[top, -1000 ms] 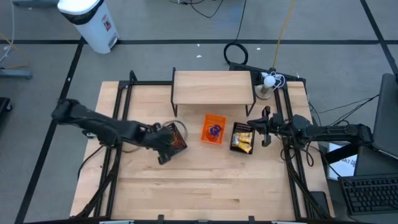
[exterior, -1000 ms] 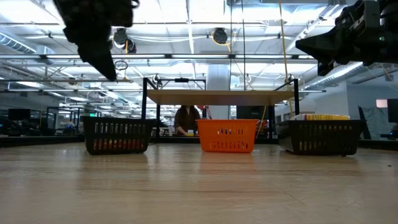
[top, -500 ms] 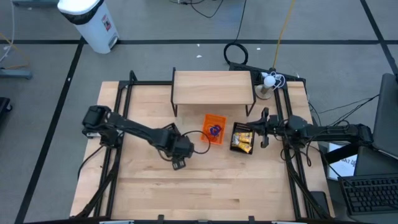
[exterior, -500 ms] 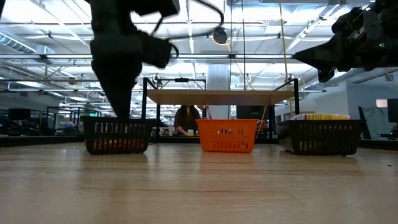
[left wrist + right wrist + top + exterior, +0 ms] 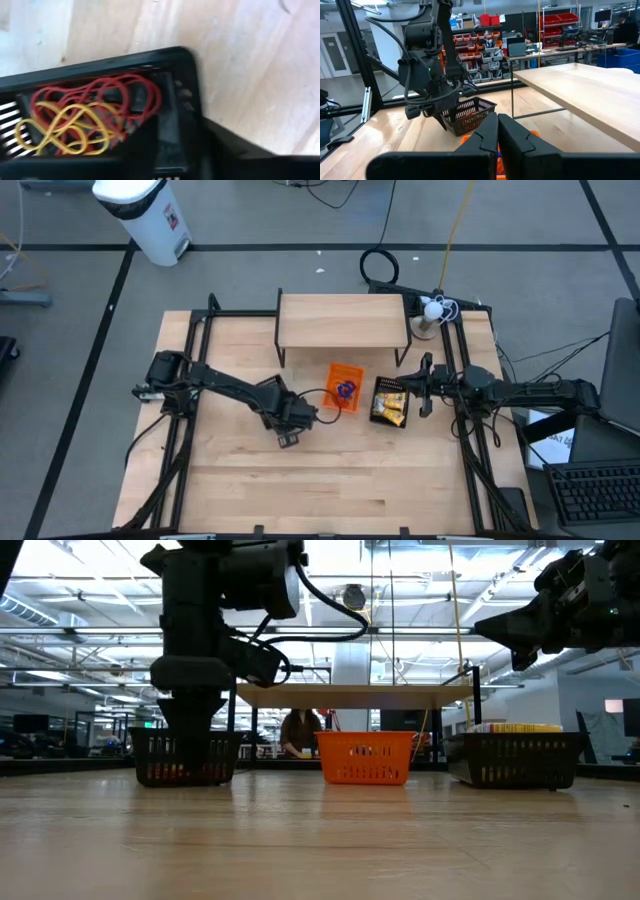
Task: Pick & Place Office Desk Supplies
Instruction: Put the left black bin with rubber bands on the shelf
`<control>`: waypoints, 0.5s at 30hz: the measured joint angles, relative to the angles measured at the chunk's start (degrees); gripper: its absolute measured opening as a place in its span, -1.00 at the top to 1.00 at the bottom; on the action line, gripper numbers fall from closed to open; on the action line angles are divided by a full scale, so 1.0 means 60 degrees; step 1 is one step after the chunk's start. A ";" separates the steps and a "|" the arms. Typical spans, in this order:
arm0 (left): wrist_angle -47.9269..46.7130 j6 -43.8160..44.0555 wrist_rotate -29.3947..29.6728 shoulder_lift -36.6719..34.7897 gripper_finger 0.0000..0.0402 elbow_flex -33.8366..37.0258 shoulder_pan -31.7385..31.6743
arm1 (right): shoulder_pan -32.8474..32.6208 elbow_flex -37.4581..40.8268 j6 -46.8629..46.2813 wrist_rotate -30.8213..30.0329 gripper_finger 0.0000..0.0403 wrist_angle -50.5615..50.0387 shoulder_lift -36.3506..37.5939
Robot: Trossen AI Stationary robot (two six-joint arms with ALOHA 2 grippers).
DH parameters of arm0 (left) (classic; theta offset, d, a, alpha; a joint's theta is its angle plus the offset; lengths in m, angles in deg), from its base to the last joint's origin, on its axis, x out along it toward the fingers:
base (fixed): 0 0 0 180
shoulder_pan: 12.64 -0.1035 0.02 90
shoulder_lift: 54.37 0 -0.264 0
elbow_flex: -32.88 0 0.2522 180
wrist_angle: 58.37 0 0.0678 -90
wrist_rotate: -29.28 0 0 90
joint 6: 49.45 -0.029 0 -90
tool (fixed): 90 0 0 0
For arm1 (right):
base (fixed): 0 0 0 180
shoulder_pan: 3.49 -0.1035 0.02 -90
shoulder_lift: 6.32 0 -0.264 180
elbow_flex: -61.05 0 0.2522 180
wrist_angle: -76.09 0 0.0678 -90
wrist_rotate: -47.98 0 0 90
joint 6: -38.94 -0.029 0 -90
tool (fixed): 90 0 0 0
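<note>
Red and yellow rubber bands [image 5: 85, 120] lie tangled on the floor of the left black mesh bin [image 5: 150, 55], which stands on the table [image 5: 188, 762]. My left gripper [image 5: 288, 420] points straight down right over this bin, its lower end [image 5: 190, 735] at the bin's rim. The orange bin [image 5: 344, 388] holds blue and purple rings. Yellow packets fill the right black bin [image 5: 389, 402]. Beside that bin, high above the table, my right gripper [image 5: 497, 135] hangs level and shut, with nothing in it.
A wooden shelf on a black frame [image 5: 343, 320] stands at the far middle of the table. Bare tabletop [image 5: 330, 480] stretches across the near half. A person [image 5: 297, 732] sits beyond the table's far edge.
My left gripper has gone down, from high up to the left black bin's rim, and has tipped until it points straight down. The bins have stayed in place.
</note>
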 joint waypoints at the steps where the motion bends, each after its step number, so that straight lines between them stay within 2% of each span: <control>1: -0.0003 -0.0155 -0.0084 -0.0001 0.51 0.0000 0.0032 | 0.0000 0.0000 -0.0014 0.0000 1.00 0.0000 0.0000; 3: -0.0031 -0.0269 -0.0066 -0.0005 0.84 0.0000 0.0155 | 0.0000 0.0000 -0.0052 0.0006 1.00 0.0000 0.0000; 4: -0.0156 -0.0283 0.0016 -0.0052 0.91 0.0000 0.0233 | 0.0000 0.0000 -0.0054 0.0022 1.00 -0.0002 0.0000; 10: -0.2607 -0.0345 0.0941 -0.0514 0.98 -0.0843 0.0844 | 0.0000 0.0000 -0.0043 0.0032 1.00 -0.0083 -0.0004; 15: -0.5064 -0.0341 0.1392 -0.1077 0.98 -0.2848 0.1168 | 0.0000 0.0000 -0.0054 0.0032 1.00 -0.0076 0.0000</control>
